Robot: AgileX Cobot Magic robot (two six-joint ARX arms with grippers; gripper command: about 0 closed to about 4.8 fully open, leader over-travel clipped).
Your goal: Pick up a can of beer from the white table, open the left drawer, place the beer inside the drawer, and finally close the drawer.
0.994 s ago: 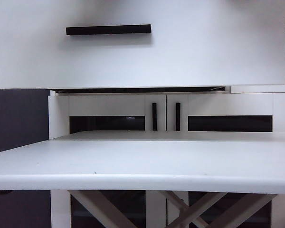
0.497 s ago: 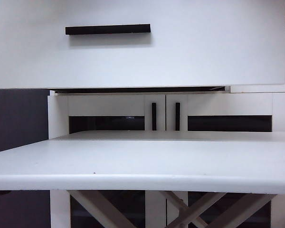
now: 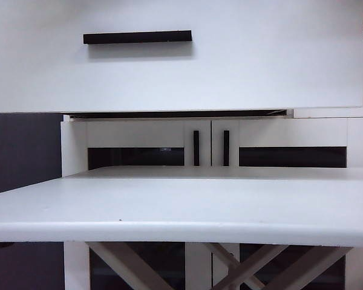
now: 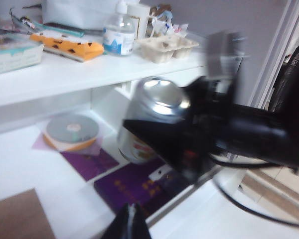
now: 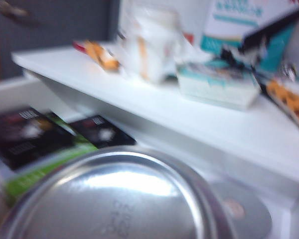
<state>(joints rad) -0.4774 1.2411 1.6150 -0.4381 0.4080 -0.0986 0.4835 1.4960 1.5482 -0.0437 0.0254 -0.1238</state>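
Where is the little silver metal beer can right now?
In the left wrist view, the silver metal beer can is held by the right gripper above the open white drawer, over purple booklets.

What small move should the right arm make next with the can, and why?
Probably lower it straight down. The right gripper holds the can of beer over the open left drawer, seemingly not yet set down. A disc and a purple booklet lie inside, so aim for bare floor, then open the fingers. The left gripper hangs shut and empty nearby.
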